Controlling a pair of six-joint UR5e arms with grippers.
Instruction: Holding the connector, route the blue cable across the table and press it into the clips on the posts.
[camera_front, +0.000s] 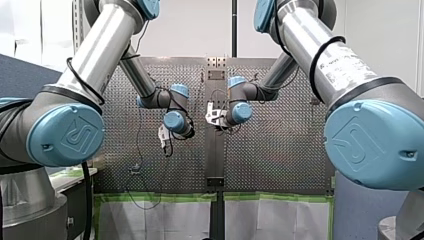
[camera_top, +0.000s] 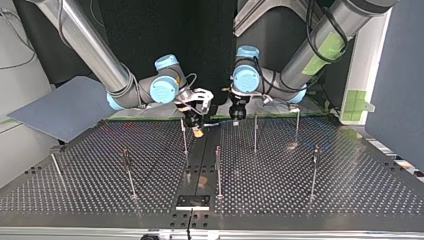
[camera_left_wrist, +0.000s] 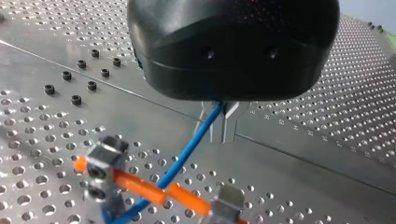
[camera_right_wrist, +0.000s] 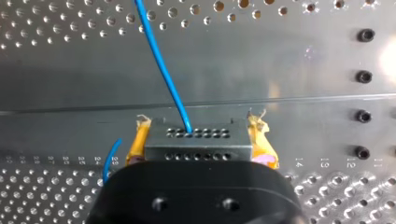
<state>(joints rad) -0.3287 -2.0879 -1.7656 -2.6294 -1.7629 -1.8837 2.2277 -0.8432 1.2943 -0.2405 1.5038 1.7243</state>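
In the right wrist view my right gripper (camera_right_wrist: 198, 128) is shut on the grey connector (camera_right_wrist: 198, 142), a block with rows of small holes, held between its yellow pads (camera_right_wrist: 138, 140). The blue cable (camera_right_wrist: 161, 65) leaves the connector's face and runs away over the table. In the left wrist view my left gripper (camera_left_wrist: 223, 123) has its thin metal fingers (camera_left_wrist: 230, 122) shut on the blue cable (camera_left_wrist: 189, 149), just past an orange piece. In the top view both grippers hang close together at the far middle: right gripper (camera_top: 198, 129), left gripper (camera_top: 236, 115).
Several thin upright posts stand on the perforated table (camera_top: 320, 200), the nearest to the grippers being one post (camera_top: 184, 137) and another (camera_top: 255, 132). More posts (camera_top: 218, 172) stand toward the near edge. A row of black screws (camera_right_wrist: 363, 77) lies beside the centre strip.
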